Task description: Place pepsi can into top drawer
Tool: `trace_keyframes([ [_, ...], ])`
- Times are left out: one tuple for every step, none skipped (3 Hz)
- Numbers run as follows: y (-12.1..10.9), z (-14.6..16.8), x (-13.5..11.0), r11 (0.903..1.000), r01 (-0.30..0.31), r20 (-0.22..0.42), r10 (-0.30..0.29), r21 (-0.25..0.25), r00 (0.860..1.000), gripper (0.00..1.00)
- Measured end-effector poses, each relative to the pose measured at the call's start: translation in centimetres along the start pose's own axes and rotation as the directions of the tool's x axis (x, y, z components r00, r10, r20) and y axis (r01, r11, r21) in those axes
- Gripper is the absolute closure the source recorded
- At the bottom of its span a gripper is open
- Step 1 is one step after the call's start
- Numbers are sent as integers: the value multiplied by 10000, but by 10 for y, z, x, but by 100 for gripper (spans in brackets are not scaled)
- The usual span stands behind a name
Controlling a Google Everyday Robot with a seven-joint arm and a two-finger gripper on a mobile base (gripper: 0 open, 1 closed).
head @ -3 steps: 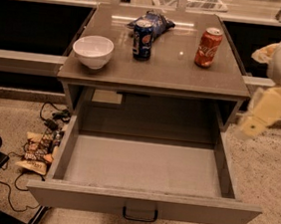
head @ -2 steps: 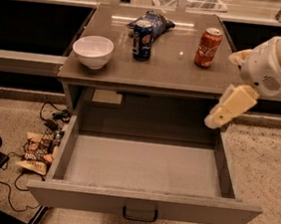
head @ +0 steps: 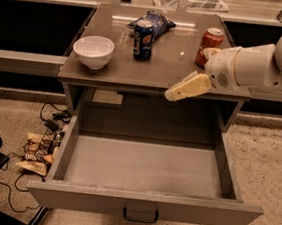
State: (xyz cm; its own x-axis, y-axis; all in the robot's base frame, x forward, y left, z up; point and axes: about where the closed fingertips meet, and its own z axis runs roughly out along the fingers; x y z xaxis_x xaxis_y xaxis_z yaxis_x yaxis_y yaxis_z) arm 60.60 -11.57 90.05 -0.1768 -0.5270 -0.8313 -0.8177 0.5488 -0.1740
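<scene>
One pepsi can (head: 143, 39) upright on cabinet top (head: 161, 66), jaws apart from it over front edge, spread unclear

**Grey Cabinet on a Speckled Floor**

A grey worktop (head: 115, 69) stood at centre on a speckled beige floor (head: 267, 153). Dark recesses (head: 34, 28) flanked it at 9 and 3 o'clock. Cables and wrappers (head: 42, 147) littered 8 o'clock. The gripper (head: 188, 87) hovered over the worktop's front edge, at 2 o'clock.

Cream gripper (head: 182, 90) above grey top drawer (head: 96, 201); dark blue pepsi can (head: 144, 33) beyond, left of it; red can (head: 211, 39) just behind; white bowl (head: 93, 51) farther left.
</scene>
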Motion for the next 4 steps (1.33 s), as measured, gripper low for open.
trace_keyframes([
  [-12,6,-10,9984,113,240,-127,560,9996,0],
  [-13,10,-11,9985,95,340,-113,547,9994,0],
  [-16,32,-15,9989,-10,812,-28,465,9967,0],
  [-23,70,-29,9999,60,1270,-76,131,9919,0],
])
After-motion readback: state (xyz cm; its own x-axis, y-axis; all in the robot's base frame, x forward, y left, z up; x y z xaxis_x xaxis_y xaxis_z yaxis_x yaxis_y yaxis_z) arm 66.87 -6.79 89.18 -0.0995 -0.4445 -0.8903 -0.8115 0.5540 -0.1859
